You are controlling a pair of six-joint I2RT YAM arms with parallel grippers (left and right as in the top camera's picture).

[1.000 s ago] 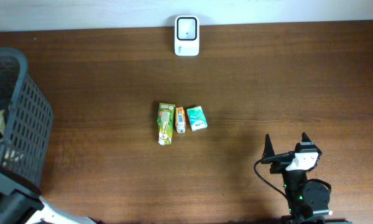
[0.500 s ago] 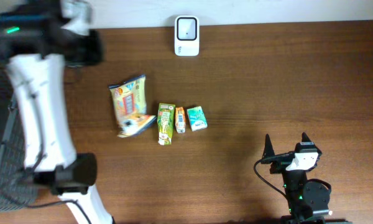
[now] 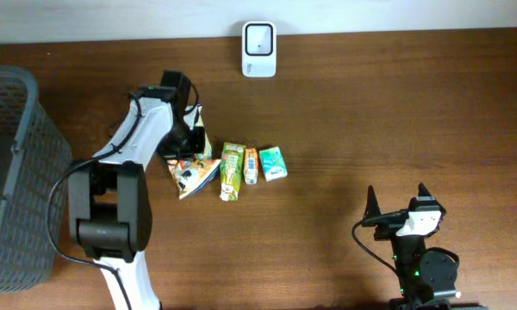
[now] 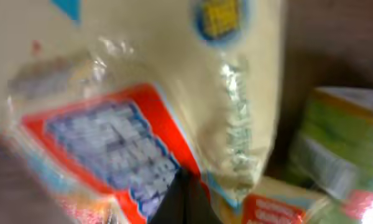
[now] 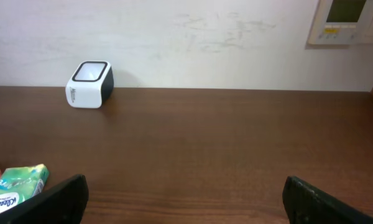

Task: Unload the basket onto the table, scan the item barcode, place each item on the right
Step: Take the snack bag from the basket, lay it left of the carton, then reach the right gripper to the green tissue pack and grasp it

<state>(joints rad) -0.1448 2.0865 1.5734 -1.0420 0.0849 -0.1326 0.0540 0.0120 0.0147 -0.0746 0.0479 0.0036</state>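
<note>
Wooden table (image 3: 370, 112), left gripper (image 3: 189, 142) closed, touching snack bag (image 3: 198, 172), right gripper (image 3: 396, 191) open

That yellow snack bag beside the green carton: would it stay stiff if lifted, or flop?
Probably floppy: the snack bag shows creased, glossy film up close, so it would likely sag from a pinched edge. It looks puffy rather than packed, so it is probably light. The shiny film may also slip.
</note>
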